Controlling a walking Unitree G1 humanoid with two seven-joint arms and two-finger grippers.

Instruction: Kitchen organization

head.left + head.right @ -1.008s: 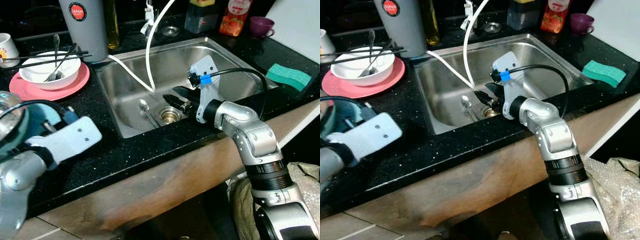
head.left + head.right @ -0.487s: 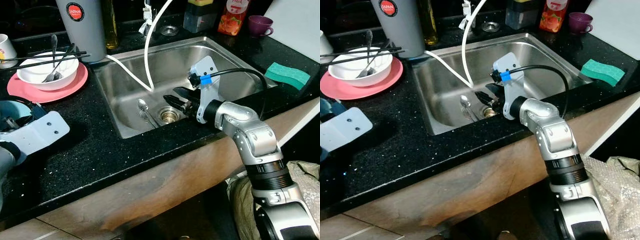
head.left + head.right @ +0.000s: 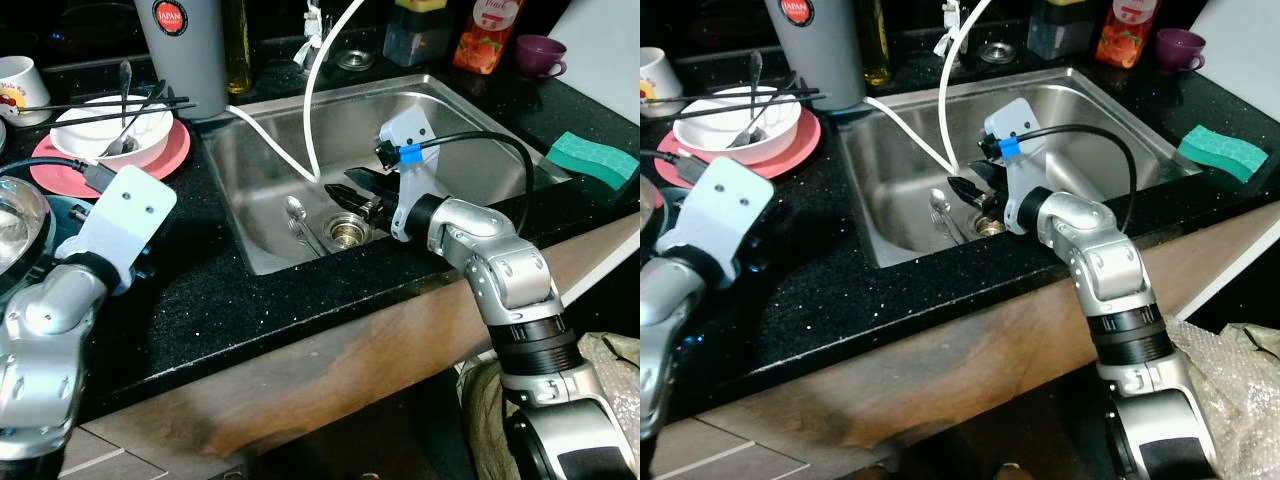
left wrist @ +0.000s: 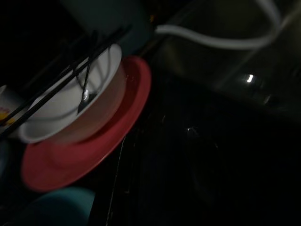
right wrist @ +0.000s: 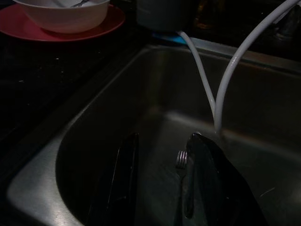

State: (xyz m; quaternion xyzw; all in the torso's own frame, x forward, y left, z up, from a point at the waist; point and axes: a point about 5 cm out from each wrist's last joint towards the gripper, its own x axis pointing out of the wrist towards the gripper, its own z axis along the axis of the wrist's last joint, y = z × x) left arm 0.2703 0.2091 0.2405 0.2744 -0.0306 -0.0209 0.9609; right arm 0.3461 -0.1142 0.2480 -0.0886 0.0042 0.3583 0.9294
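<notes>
The sink (image 3: 470,130) is brushed stainless steel with a dull sheen. The surface (image 3: 200,300) around it is glossy black stone flecked with pale specks, edged in worn, matt wood (image 3: 330,370). A smooth white plastic hose (image 3: 320,70) curves into the basin. The plate (image 3: 170,155) looks like glossy red plastic, the bowl (image 3: 140,135) like smooth white ceramic. The green sponge (image 3: 590,160) is matt and porous. Both arms are satin silver metal with matt black fingers (image 5: 123,179).

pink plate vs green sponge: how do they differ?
The pink plate is round and carries a white bowl; the green sponge is rectangular and bare. The pink plate lies left of the sink, the green sponge right of it. Both rest on the black counter.
</notes>
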